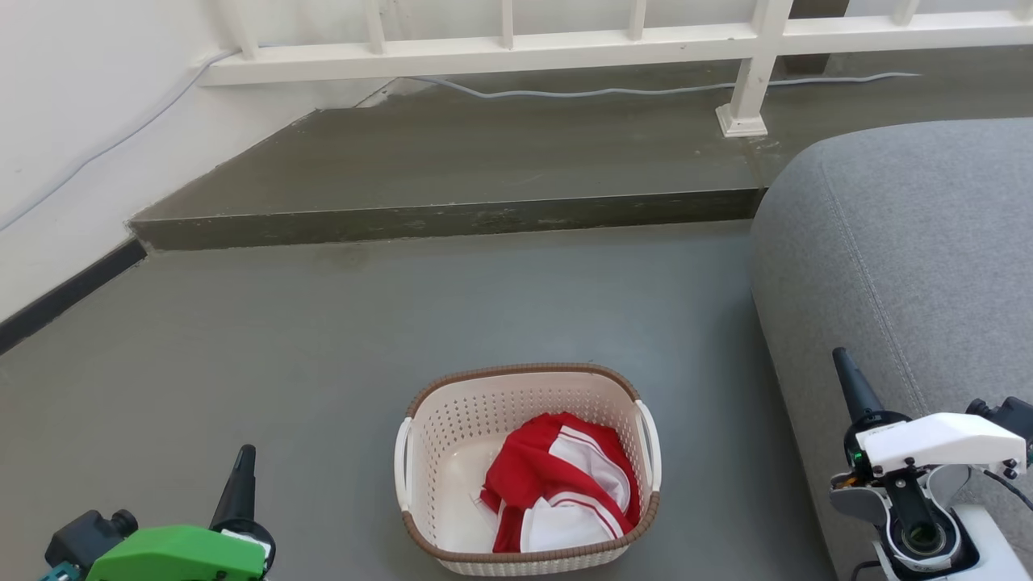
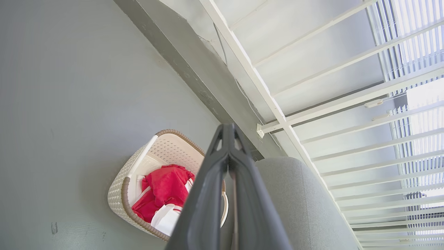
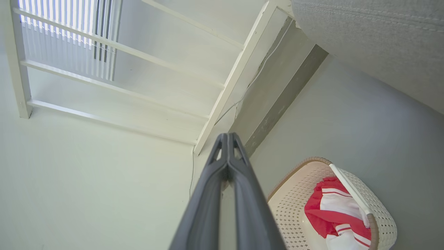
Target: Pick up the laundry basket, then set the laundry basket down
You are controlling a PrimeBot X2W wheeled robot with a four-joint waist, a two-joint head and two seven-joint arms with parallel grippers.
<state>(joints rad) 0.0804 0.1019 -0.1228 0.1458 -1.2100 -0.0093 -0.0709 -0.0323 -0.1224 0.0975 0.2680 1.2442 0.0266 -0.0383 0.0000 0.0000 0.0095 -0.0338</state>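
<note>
The laundry basket [image 1: 452, 436] is cream-white and perforated with a brown rim. It stands on the grey floor at the bottom centre of the head view, and red-and-white clothes [image 1: 565, 484] lie inside it. The same basket [image 2: 119, 192] lies low in the left wrist view, and the basket [image 3: 291, 201] sits at the lower right of the right wrist view. My left gripper [image 1: 244, 456] is at the lower left, well apart from the basket and shut on nothing. My right gripper [image 1: 842, 359] is at the lower right beside the sofa, also shut and holding nothing.
A grey sofa [image 1: 912, 242] fills the right side, close to the basket's right handle. A raised concrete step [image 1: 452, 218] crosses the floor behind. A white railing [image 1: 500, 48] and a cable [image 1: 613, 90] lie beyond it. A white wall [image 1: 73, 145] with a dark skirting is at the left.
</note>
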